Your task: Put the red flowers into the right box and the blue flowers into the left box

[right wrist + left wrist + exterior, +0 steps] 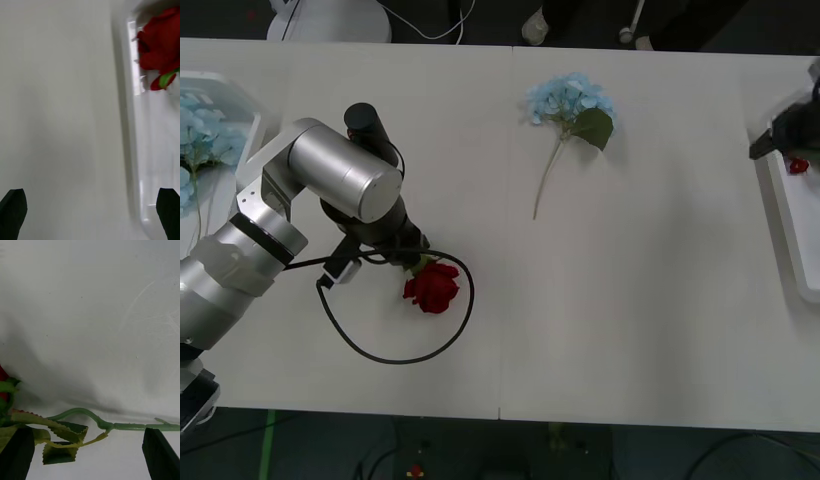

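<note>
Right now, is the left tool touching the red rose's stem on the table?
Apart. In the left wrist view the open left tool straddles the red rose's stem, with the stem running across close by the fingertips.

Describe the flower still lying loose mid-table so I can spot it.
Start at the white table and look to its far middle. There lies a pale blue flower, its thin stem running toward the robot. The other loose bloom, the rose under the left claw, is red.
</note>
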{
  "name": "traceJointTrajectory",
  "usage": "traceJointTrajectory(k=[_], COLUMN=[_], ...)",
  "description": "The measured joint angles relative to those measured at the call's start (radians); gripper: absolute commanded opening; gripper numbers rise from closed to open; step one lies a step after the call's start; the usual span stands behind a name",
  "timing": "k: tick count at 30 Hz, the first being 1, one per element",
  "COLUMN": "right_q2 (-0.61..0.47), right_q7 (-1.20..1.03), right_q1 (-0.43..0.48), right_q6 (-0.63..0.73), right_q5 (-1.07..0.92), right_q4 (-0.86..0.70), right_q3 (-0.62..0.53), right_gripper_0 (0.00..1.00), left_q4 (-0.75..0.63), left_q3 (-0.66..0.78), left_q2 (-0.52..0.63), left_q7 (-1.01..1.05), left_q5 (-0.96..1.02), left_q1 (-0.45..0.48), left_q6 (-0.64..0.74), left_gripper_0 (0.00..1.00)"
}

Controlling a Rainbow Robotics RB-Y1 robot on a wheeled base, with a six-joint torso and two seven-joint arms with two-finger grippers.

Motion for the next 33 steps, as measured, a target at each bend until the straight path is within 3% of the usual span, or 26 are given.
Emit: traceJointTrajectory(k=[7, 13, 19, 27, 33], right_q2=[0.187, 0.389, 0.546, 0.644, 0.679], right_q7=[-0.161, -0.341, -0.37, -0.398, -0.398], right_q1=[-0.115, -0.154, -0.158, -0.158, -0.158], right_q6=[0.0, 0.0, -0.001, -0.074, -0.156], right_q5=[0.042, 0.212, 0.388, 0.439, 0.454], right_q4=[-0.018, -0.018, -0.014, 0.103, 0.195], right_q3=[0.13, 0.132, 0.132, 0.131, 0.131], right_gripper_0=[1.0, 1.0, 1.0, 1.0, 1.0], left_q4=[0.022, 0.024, 0.037, 0.039, 0.033], left_q3=[0.08, 0.084, 0.084, 0.085, 0.085], left_q2=[-0.05, -0.075, -0.089, -0.094, -0.094], left_q7=[-0.07, -0.082, -0.111, -0.17, -0.234], left_q5=[-0.013, -0.042, -0.058, -0.066, -0.076], left_q1=[0.002, 0.003, 0.016, 0.047, 0.062], left_q6=[-0.002, -0.005, -0.007, -0.002, 0.103], left_gripper_0=[0.83, 0.83, 0.83, 0.83, 0.83])
